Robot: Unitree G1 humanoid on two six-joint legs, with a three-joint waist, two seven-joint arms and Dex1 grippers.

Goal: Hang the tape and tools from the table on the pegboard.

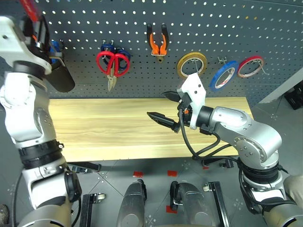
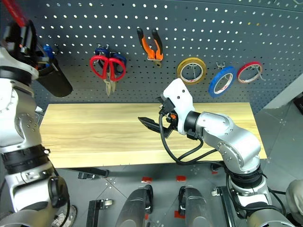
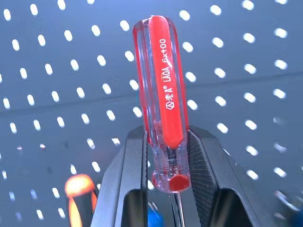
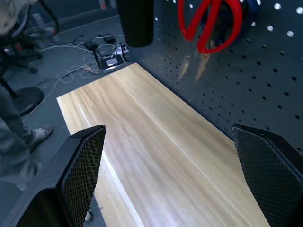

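My left gripper (image 3: 165, 182) is shut on the screwdriver's translucent red handle (image 3: 163, 94), held high at the upper left in front of the pegboard (image 1: 85, 19). On the pegboard hang the red-handled scissors (image 1: 112, 64), the orange-and-black pliers (image 1: 157, 42) and the blue tape ring (image 1: 223, 74). My right gripper (image 1: 158, 105) hovers open and level over the bare wooden table (image 1: 104, 127), nothing between its fingers (image 4: 75, 179).
A yellow roll (image 1: 191, 64) and a red roll (image 1: 250, 66) hang beside the blue tape. A black cup holder (image 1: 60, 78) sits on the pegboard's left, with an orange-topped handle (image 3: 78, 189) near it. A person's leg and shoe (image 4: 21, 137) and floor cables lie beyond the table's end.
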